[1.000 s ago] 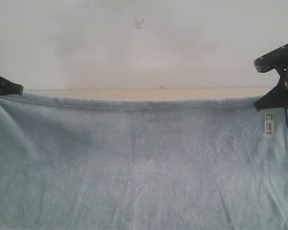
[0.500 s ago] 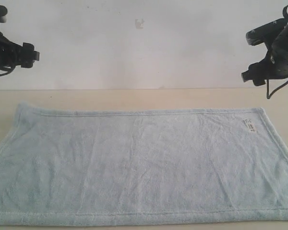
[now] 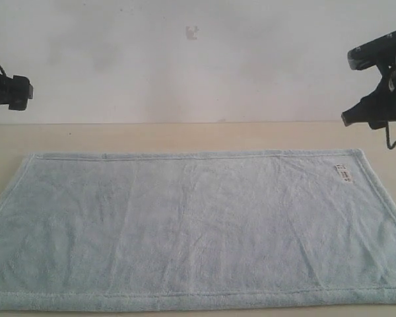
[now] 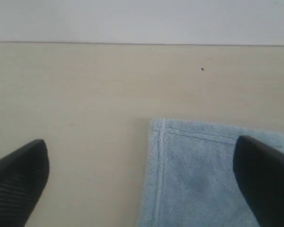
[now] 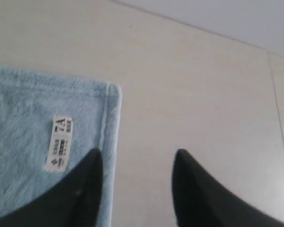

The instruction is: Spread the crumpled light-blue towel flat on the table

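Note:
The light-blue towel [image 3: 191,228] lies spread flat on the beige table [image 3: 185,135], its white label [image 3: 344,174] near the far right corner. My left gripper [image 3: 23,92] hovers open above and beyond the far left corner. In the left wrist view that gripper [image 4: 141,165] has wide-apart fingers over the towel corner [image 4: 189,170] and bare table [image 4: 85,94]. My right gripper [image 3: 348,119] hangs open above the far right corner. The right wrist view shows that gripper [image 5: 137,158] empty, over the hem [image 5: 109,127] beside the label [image 5: 59,142].
A white wall [image 3: 185,59] rises behind the table's far edge. Bare tabletop runs in a strip between the towel's far hem and the wall. The towel's near edge reaches almost to the bottom of the exterior view.
Both grippers let go of the towel's far corners and rose. The towel dropped from hanging to lying flat on the table; the left arm drew back leftward.

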You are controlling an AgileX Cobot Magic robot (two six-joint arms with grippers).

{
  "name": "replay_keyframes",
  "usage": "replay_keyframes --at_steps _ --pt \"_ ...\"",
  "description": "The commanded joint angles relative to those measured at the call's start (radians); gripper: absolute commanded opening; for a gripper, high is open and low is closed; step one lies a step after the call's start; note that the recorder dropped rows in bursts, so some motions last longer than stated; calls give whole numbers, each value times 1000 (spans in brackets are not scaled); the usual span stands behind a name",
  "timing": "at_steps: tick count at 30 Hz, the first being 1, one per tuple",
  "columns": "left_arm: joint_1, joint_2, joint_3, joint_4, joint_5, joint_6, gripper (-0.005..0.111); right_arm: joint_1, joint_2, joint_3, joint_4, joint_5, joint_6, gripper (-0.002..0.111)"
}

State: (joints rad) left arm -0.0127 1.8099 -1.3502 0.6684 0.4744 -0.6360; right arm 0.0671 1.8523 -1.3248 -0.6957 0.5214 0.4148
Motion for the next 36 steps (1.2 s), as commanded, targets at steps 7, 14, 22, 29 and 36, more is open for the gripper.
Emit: replay_keyframes --at_steps 7,14,22,29,36 --pt "1 -158 217 -358 8 367 55 -12 -242 381 7 -241 92 0" --pt "1 -211 385 -486 2 459 12 -12 -282 531 7 -244 122 0" --pt "1 -255 442 -595 4 492 4 -12 -284 558 34 -79 156 0" --pt "1 -254 497 -777 9 705 4 -12 -284 636 84 -62 122 0" --pt "1 -254 541 -784 -10 705 4 20 -284 644 136 -81 87 0"
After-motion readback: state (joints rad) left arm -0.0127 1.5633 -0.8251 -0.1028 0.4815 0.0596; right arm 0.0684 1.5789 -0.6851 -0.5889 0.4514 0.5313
